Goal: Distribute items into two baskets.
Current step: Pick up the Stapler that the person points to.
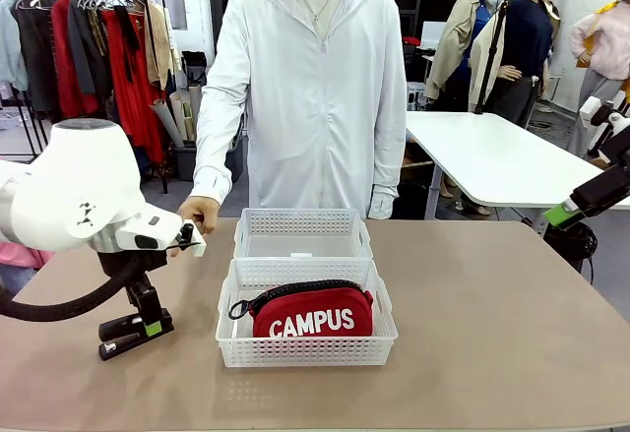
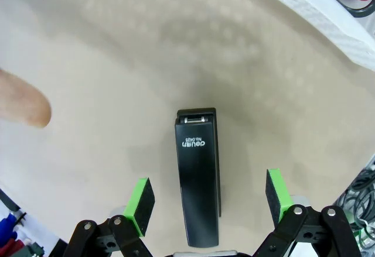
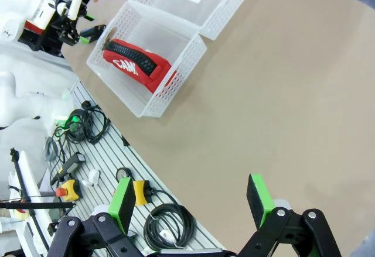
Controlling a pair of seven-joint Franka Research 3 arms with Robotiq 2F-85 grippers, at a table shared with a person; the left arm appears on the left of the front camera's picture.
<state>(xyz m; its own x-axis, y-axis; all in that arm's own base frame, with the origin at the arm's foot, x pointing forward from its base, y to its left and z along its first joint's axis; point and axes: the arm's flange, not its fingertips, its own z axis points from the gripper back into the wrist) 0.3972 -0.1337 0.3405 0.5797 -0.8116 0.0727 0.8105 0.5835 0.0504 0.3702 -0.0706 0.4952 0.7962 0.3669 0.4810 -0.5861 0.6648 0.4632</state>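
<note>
front: red pouch lies in near basket, far basket touching behind | left wrist: left gripper jaws open astride stapler on worktop, pads not touching it | right wrist: right gripper jaws open, holding nothing

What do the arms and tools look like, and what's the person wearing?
The left arm is a white rounded shell with a small black mark; a thick black hose hangs from it. The left tool and right tool are black, with linked fingers, silver rivets and green pads. The person wears a white zip-up jacket with long sleeves.
</note>
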